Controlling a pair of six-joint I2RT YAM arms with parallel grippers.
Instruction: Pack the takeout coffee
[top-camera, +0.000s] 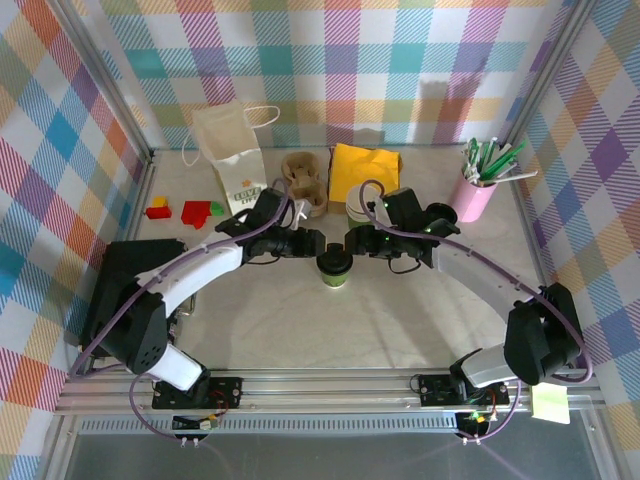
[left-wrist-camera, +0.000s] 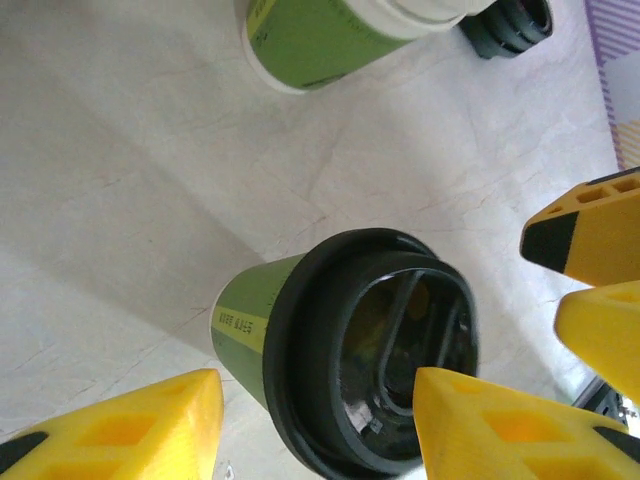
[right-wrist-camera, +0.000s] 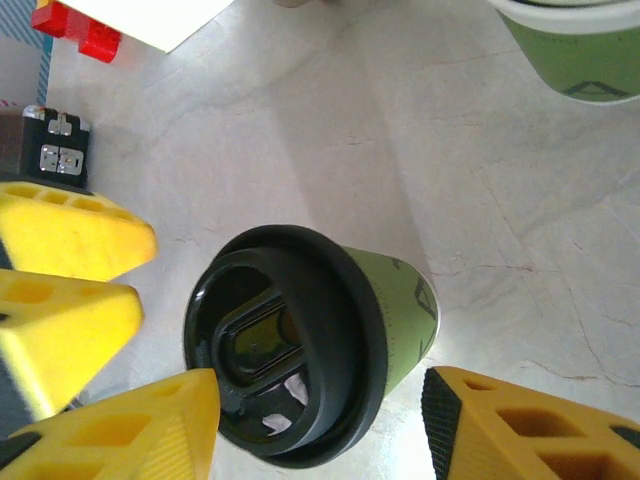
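A takeout coffee cup (top-camera: 333, 270), green with a black lid, stands upright at the table's middle. My left gripper (top-camera: 313, 243) and right gripper (top-camera: 351, 243) meet just above and behind it. In the left wrist view the open gripper (left-wrist-camera: 315, 390) straddles the lidded cup (left-wrist-camera: 350, 350); one finger crosses the lid, the other stands apart. The right gripper (right-wrist-camera: 320, 390) is likewise open above and behind the cup (right-wrist-camera: 300, 340), its right pad clear of the wall. A second takeout coffee cup (top-camera: 357, 212), with a white rim and no lid, stands behind.
A brown pulp tray (top-camera: 305, 182), a yellow napkin (top-camera: 365, 170) and a white paper bag (top-camera: 232, 150) line the back. The pink pen holder (top-camera: 474, 196) is at the back right. Red and green blocks (top-camera: 195, 212) lie left. A spare black lid (left-wrist-camera: 510, 25) lies by the unlidded cup (left-wrist-camera: 320, 35).
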